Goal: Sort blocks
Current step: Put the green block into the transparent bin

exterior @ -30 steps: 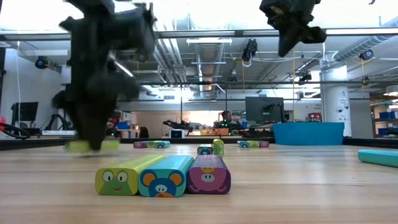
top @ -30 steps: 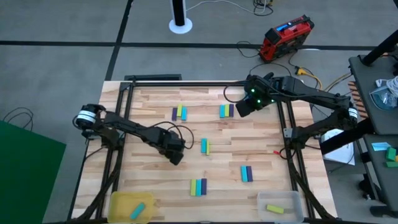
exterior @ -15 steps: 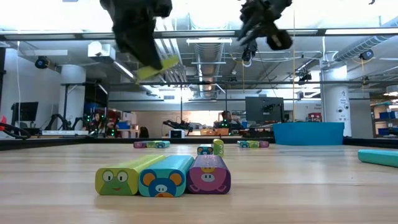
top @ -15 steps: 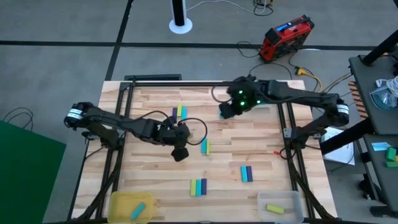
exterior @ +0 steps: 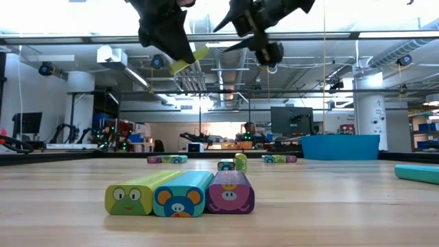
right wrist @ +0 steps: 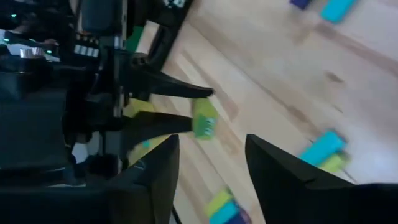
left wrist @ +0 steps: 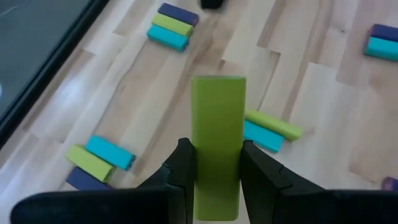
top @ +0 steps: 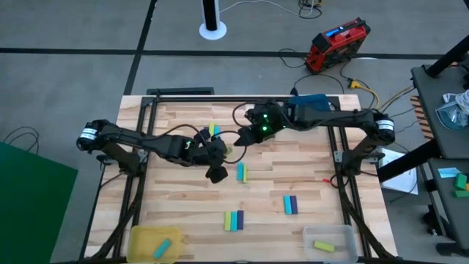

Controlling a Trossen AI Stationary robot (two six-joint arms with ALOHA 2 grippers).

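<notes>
My left gripper (left wrist: 217,158) is shut on a yellow-green block (left wrist: 217,118), held high over the table's middle (exterior: 188,62). My right gripper (right wrist: 211,162) hangs open just to the right of it (top: 249,137), its fingers pointing at the held block (right wrist: 204,121) without touching. More blocks lie flat on the table: a cyan and yellow-green pair (top: 241,172), a cyan and purple pair (top: 291,204), and three rows of three (top: 234,220). My left gripper pinches the yellow-green block by its two long sides (left wrist: 217,186) between its two fingers, toward one end. The fingers lie along the block, whose other end (left wrist: 217,87) sticks out well past the fingertips. It is lifted clear and slants downward in the low view.
A yellow tray (top: 143,238) with a cyan block stands at the near left corner. At the near right corner a clear tray (top: 341,235) holds a yellow-green block. A black frame rail (top: 146,117) runs round the table's edges.
My left gripper has risen from the table with the yellow-green block, lifting it clear, and has gone toward the far right. My right gripper has come from the far right toward the table's left, closing on the left gripper.
</notes>
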